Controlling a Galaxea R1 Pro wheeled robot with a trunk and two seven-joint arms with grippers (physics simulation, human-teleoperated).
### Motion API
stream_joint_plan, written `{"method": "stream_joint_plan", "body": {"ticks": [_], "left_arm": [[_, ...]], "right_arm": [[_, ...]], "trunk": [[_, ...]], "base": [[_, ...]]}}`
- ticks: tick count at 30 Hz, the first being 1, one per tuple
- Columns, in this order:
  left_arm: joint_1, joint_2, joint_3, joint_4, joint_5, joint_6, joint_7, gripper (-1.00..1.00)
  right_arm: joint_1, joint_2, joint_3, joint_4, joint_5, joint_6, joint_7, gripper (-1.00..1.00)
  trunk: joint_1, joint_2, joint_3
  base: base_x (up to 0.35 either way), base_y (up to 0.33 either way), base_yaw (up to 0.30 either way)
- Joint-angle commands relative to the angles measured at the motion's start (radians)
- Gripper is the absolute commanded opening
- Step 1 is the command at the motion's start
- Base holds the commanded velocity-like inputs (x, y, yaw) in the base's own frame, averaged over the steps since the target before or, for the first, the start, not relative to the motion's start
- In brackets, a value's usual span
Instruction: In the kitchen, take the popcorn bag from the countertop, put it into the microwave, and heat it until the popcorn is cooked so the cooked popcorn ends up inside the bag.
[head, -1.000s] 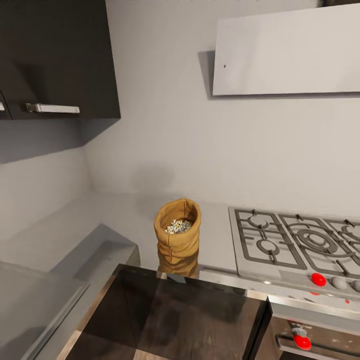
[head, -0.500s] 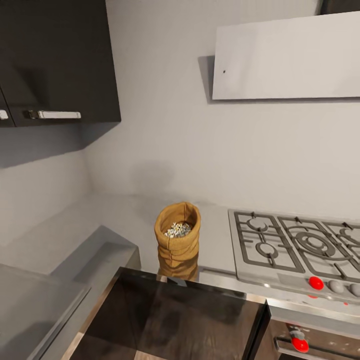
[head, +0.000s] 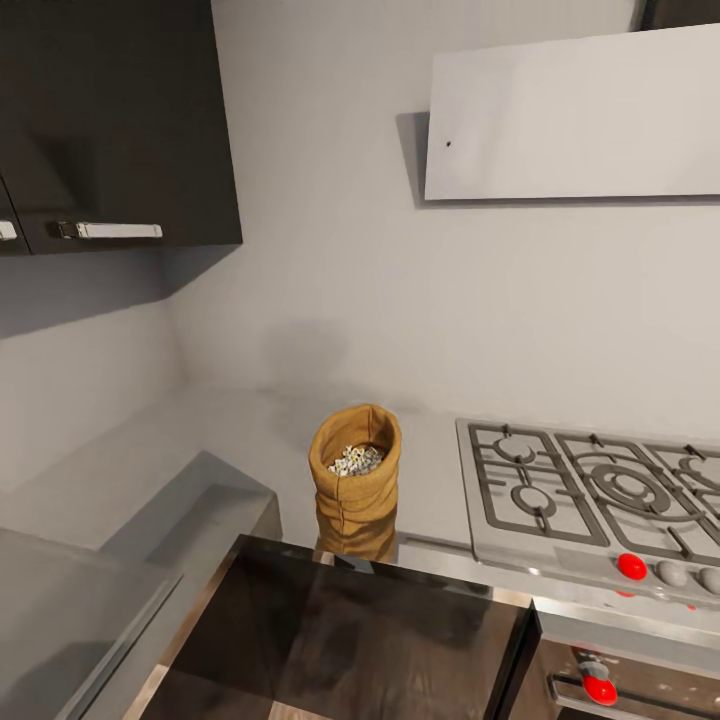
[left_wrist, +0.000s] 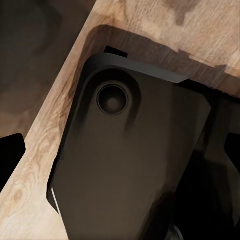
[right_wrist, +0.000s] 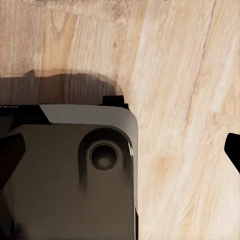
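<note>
The mustard-tan popcorn bag (head: 355, 490) stands upright on the grey countertop (head: 240, 440), just left of the gas hob. Its rolled rim is open, and whitish popcorn (head: 356, 459) bits lie heaped inside. The microwave is out of view. In the left wrist view, my left gripper (left_wrist: 120, 160) hangs open over the robot's dark base (left_wrist: 130, 165) and the wood floor. My right gripper (right_wrist: 125, 155) is open too, its dark fingertips (right_wrist: 233, 150) at the picture's edges above the base. Neither gripper is near the bag.
The grey gas hob (head: 590, 495) with red knobs lies right of the bag, under a flat white hood (head: 570, 115). A dark wall cabinet (head: 110, 120) hangs at upper left. A dark glossy cabinet front (head: 340, 630) sits below the bag, and a grey slab (head: 70, 600) at lower left.
The whole head picture has slid down a little since a second ago, so the camera moved. The bag has stayed where it was on the countertop.
</note>
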Motion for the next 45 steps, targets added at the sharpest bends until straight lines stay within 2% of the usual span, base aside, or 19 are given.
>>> {"method": "stream_joint_plan", "body": {"ticks": [1, 17, 22, 24, 27, 45], "left_arm": [[0.000, 0.000, -0.001, -0.001, 0.006, -0.002, -0.002, 1.00], [0.000, 0.000, 0.001, 0.001, 0.008, -0.001, -0.002, 1.00], [0.000, 0.000, -0.002, 0.002, 0.007, 0.000, -0.002, 1.00], [0.000, 0.001, -0.003, 0.002, 0.004, 0.000, -0.003, 1.00], [0.000, 0.000, -0.002, 0.002, 0.003, 0.000, -0.004, 1.00], [0.000, 0.002, -0.002, 0.002, 0.010, 0.000, -0.003, 1.00]], "right_arm": [[-0.002, -0.001, -0.009, 0.003, 0.010, -0.006, 0.001, 1.00], [-0.002, -0.003, -0.009, 0.003, 0.009, 0.004, 0.003, 1.00], [-0.002, -0.004, -0.004, -0.010, 0.043, 0.005, 0.008, 1.00], [-0.002, 0.002, -0.005, -0.013, 0.068, 0.004, 0.008, 1.00], [-0.002, 0.007, -0.007, -0.015, 0.081, 0.000, 0.005, 1.00], [-0.002, 0.009, -0.004, -0.014, 0.085, -0.011, 0.004, 1.00]], "trunk": [[0.000, -0.001, -0.001], [0.000, -0.001, -0.001], [0.000, -0.001, -0.001], [0.000, -0.001, -0.001], [0.000, -0.001, -0.001], [0.000, -0.001, -0.001]], "base": [[0.000, 0.000, 0.000], [0.000, 0.000, 0.000], [0.000, 0.000, 0.000], [0.000, 0.000, 0.000], [-0.015, 0.000, 0.000], [-0.282, 0.000, 0.000]]}}
